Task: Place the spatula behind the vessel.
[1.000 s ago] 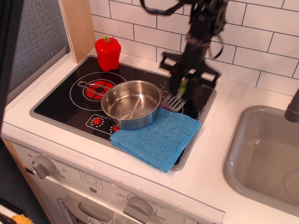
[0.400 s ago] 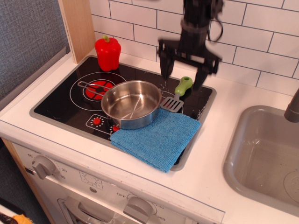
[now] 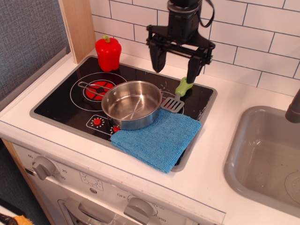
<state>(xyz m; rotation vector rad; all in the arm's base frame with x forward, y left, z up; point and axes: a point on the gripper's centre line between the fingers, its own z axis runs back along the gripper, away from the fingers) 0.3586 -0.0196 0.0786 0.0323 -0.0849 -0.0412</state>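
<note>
The spatula (image 3: 177, 96) lies flat on the black stovetop, just right of the vessel. Its lime-green handle points back right and its grey slotted head touches the blue cloth's back edge. The vessel (image 3: 131, 103) is a shiny steel pan in the middle of the stovetop, its thin handle reaching left over the red burner. My gripper (image 3: 175, 63) hangs above the back of the stovetop, behind the pan and above the spatula handle. Its two black fingers (image 3: 157, 57) are spread wide and hold nothing.
A red toy pepper (image 3: 108, 53) stands at the stovetop's back left corner. A blue cloth (image 3: 158, 137) lies at the front right of the stovetop (image 3: 61, 101). A grey sink (image 3: 262, 159) is at the right. A white tiled wall runs behind.
The gripper let go of the spatula, which now lies by the pan. The gripper opened, rose and moved back and to the left.
</note>
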